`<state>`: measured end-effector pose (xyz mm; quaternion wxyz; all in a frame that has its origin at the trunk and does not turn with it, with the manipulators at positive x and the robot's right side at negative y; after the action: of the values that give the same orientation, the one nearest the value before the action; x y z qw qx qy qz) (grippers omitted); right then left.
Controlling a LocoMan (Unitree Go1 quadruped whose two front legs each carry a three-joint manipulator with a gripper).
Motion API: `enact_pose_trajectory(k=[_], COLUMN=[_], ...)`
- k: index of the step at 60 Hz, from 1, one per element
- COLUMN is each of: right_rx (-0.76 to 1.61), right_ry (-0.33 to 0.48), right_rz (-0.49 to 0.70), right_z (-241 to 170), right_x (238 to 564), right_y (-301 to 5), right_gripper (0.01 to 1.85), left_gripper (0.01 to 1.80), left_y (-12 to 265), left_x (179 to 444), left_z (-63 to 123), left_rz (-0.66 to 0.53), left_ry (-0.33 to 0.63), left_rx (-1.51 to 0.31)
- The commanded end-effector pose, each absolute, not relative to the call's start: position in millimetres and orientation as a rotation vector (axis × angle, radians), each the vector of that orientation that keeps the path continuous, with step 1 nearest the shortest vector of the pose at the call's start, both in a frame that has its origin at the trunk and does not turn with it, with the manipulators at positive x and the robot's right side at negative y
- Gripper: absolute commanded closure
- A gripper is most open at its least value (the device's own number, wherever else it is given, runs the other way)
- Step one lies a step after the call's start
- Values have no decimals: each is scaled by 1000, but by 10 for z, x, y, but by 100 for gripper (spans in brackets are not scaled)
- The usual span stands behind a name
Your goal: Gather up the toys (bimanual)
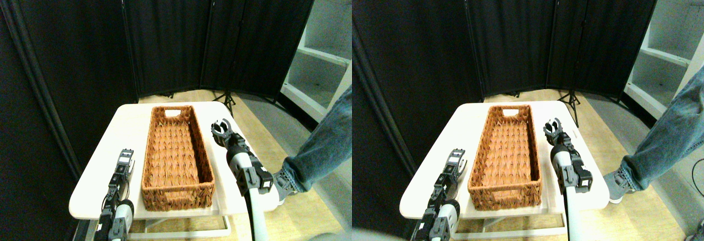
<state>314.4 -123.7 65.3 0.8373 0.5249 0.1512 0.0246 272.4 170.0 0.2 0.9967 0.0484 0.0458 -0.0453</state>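
No toy is seen on the table [99,158] or in the basket [176,158]. The right gripper [221,127] stands beside the basket with jaws apart; the left gripper [126,158] I cannot tell

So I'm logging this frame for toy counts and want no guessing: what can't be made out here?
- Toys: none visible on the table or in the basket; its near wall hides the floor just behind it.
- Left pincer: too small to read.
- Person: only a leg and shoe, cut off by the right edge.
- Floor under the table: hidden by the tabletop.
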Motion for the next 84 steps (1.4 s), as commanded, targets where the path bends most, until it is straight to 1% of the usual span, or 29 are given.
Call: enact_pose_trajectory(k=[1,3,5,7,9,13,16,18,20,23,25,28,40,52,61,62,64,66,67,68,69,71,73,74,77,80,81,82,84], right_rx=[1104,1106,1054,1053,1127,1122,1092,1093,1085,1150,1159,1195,1240,1258,1253,1272,1281,1288,1287,1286,1285,1287,1287,1284,1283,1280,1283,1271,1267], right_ry=[289,288,287,290,312,323,328,334,339,369,374,406,453,517,542,561,568,576,577,577,573,568,565,552,541,524,513,485,474], right_rz=[105,113,151,155,156,184,236,246,256,256,257,261,300,299,273,235,225,231,235,242,244,240,238,232,234,242,243,247,247], right_z=[781,812,851,861,896,962,1020,1038,1054,1051,1048,1040,975,769,716,731,736,759,765,777,786,802,807,832,854,874,891,951,968], right_x=[3164,3169,3186,3190,3201,3205,3214,3212,3208,3202,3201,3193,3170,3155,3151,3154,3152,3152,3152,3152,3151,3149,3148,3145,3144,3149,3152,3159,3161], right_y=[-1164,-1123,-1081,-1067,-1004,-889,-788,-752,-713,-596,-577,-470,-197,-81,-122,-150,-157,-186,-192,-203,-214,-233,-239,-266,-284,-307,-325,-376,-391], right_gripper=[185,185,185,185,185,185,185,185,185,185,185,185,185,185,185,171,169,151,145,133,126,119,117,112,110,111,114,117,118], left_gripper=[162,162,162,162,161,162,162,163,163,163,162,162,163,164,164,164,164,164,163,163,163,163,163,162,162,162,162,161,161], left_y=[1695,1699,1707,1709,1716,1719,1732,1737,1740,1758,1760,1774,1828,1851,1858,1858,1857,1854,1854,1854,1852,1846,1843,1837,1835,1829,1826,1819,1818], left_x=[2723,2713,2707,2705,2697,2683,2681,2681,2673,2656,2653,2633,2590,2576,2587,2590,2591,2596,2598,2601,2606,2612,2614,2618,2620,2621,2622,2620,2620], left_z=[91,101,104,104,104,108,104,101,103,101,102,106,101,94,88,88,88,89,88,87,85,84,84,85,85,87,87,90,91], left_rz=[-96,-92,-90,-89,-79,-73,-80,-81,-76,-70,-68,-63,-52,-44,-44,-43,-41,-44,-45,-48,-49,-52,-53,-53,-58,-54,-54,-54,-53], left_ry=[32,30,30,29,27,23,16,13,14,7,6,3,-10,-16,-17,-15,-14,-12,-11,-10,-10,-11,-11,-9,-8,-4,-4,-2,-1], left_rx=[102,100,101,100,94,96,98,97,95,92,92,96,114,117,117,118,117,111,109,106,106,108,108,107,105,102,101,98,98])
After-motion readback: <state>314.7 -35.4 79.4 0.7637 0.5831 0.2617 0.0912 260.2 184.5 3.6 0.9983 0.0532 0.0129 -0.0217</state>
